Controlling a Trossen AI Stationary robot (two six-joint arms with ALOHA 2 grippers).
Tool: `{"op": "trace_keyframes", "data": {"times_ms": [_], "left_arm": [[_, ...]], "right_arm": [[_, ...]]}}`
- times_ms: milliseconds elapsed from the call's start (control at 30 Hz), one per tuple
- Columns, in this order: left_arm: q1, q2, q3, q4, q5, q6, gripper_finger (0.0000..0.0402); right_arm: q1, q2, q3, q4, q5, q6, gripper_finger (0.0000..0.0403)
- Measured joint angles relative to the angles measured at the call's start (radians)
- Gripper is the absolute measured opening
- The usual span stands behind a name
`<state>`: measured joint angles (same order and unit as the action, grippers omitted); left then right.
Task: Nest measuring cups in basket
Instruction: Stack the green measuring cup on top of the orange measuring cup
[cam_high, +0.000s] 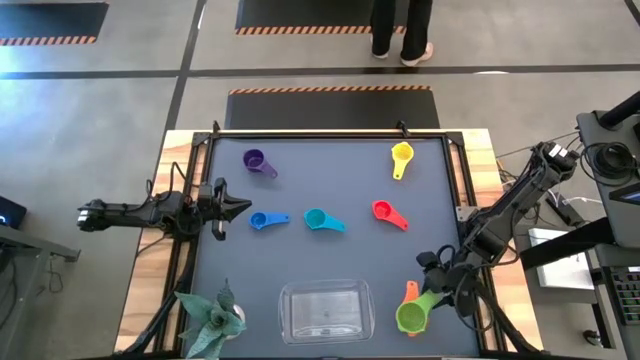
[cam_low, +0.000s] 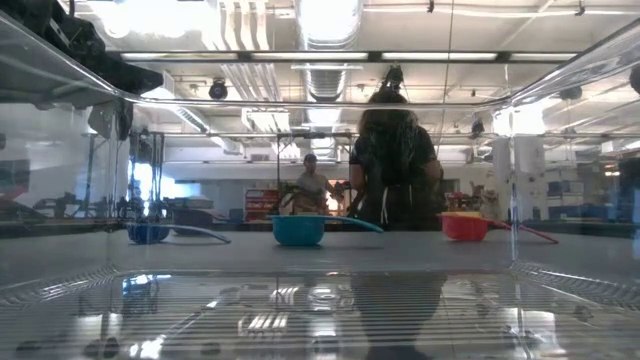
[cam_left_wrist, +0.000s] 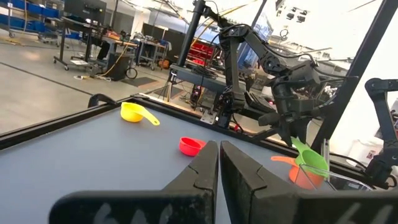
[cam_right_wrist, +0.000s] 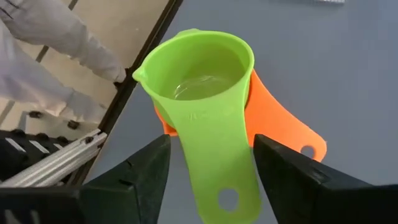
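My right gripper (cam_right_wrist: 211, 168) is open at the table's near right corner, one finger on each side of the handle of the green cup (cam_high: 414, 317). The green cup sits tilted on the orange cup (cam_right_wrist: 280, 124), whose handle sticks out to one side. My left gripper (cam_high: 238, 208) is shut and empty at the table's left, near the blue cup (cam_high: 262, 220). The teal (cam_high: 318, 219), red (cam_high: 385, 211), yellow (cam_high: 402, 155) and purple (cam_high: 256, 161) cups lie apart on the mat. The clear basket (cam_high: 290, 325) stands empty at the near middle. My right gripper has the green cup's flat handle (cam_right_wrist: 217, 168) between its fingers, which lie along the handle and slant down from the right. A strip of table shows between one finger and the handle. I cannot tell whether the other finger touches it.
A green-leaved toy plant (cam_high: 210, 320) stands at the near left corner, beside the basket. A raised dark frame (cam_high: 330, 133) borders the mat. A person stands beyond the far edge (cam_high: 400, 30). The low view looks through the basket's clear wall (cam_low: 320, 300).
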<state>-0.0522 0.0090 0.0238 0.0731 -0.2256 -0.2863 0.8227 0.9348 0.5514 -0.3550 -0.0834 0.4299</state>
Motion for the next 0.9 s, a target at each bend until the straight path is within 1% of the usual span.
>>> {"op": "trace_keyframes", "data": {"times_ms": [233, 433, 800, 900], "left_arm": [[0.0, 0.0, 0.0, 0.0, 0.0, 0.0, 0.0], [0.0, 0.0, 0.0, 0.0, 0.0, 0.0, 0.0], [0.0, 0.0, 0.0, 0.0, 0.0, 0.0, 0.0], [0.0, 0.0, 0.0, 0.0, 0.0, 0.0, 0.0]], "right_arm": [[0.0, 0.002, 0.0, 0.0, 0.006, -0.136, 0.025], [0.0, 0.012, 0.0, -0.007, 0.058, -0.207, 0.0266], [0.0, 0.041, 0.0, -0.008, 0.057, -0.415, 0.027], [0.0, 0.069, 0.018, -0.046, 0.057, -0.458, 0.027]]}}
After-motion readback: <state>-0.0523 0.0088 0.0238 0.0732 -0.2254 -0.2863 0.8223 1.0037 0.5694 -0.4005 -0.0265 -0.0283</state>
